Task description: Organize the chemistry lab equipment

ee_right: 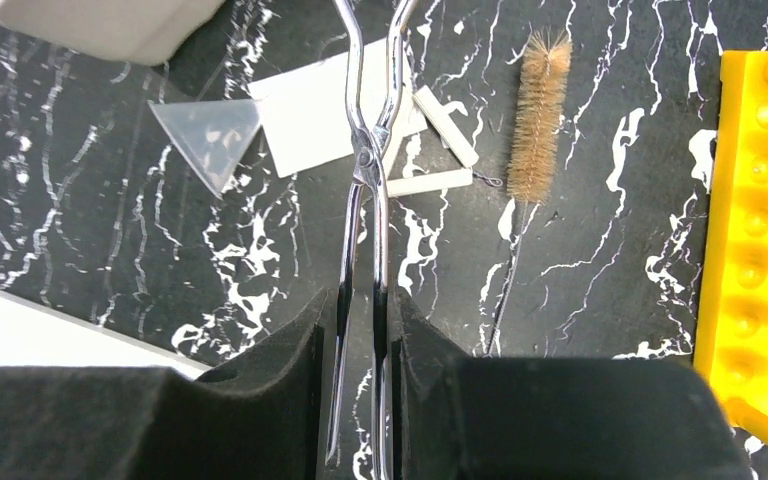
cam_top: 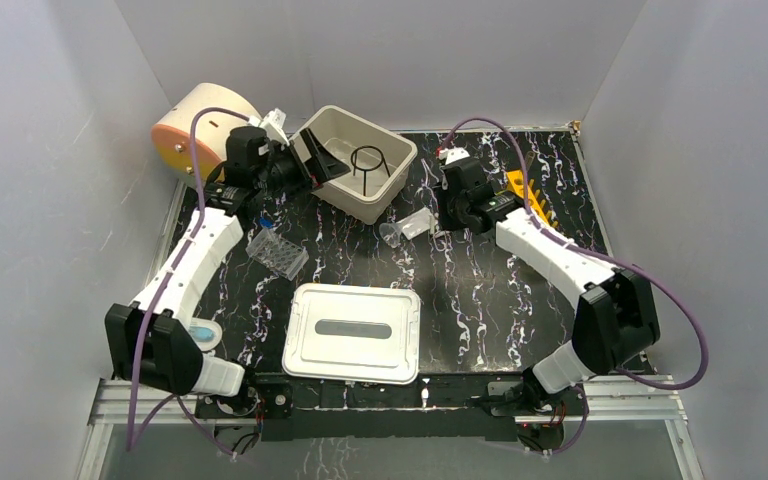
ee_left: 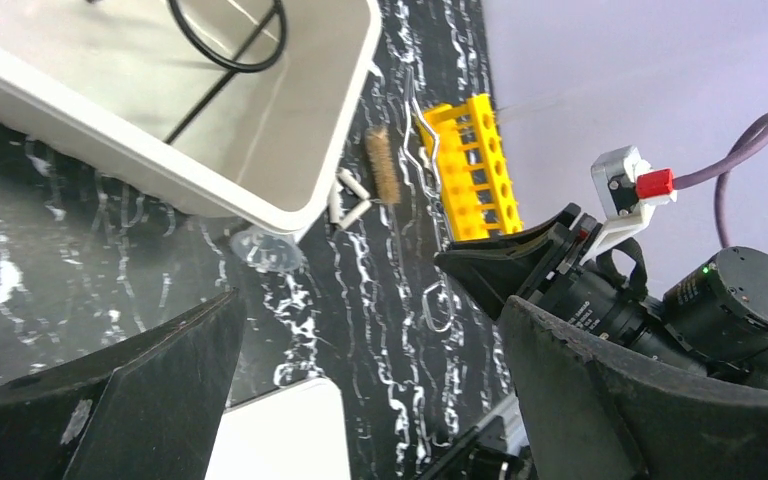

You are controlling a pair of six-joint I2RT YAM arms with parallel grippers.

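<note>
Chrome forceps (ee_right: pixel 365 160), thin-armed, pinched by right pincer (ee_right: pixel 360 305).
</note>
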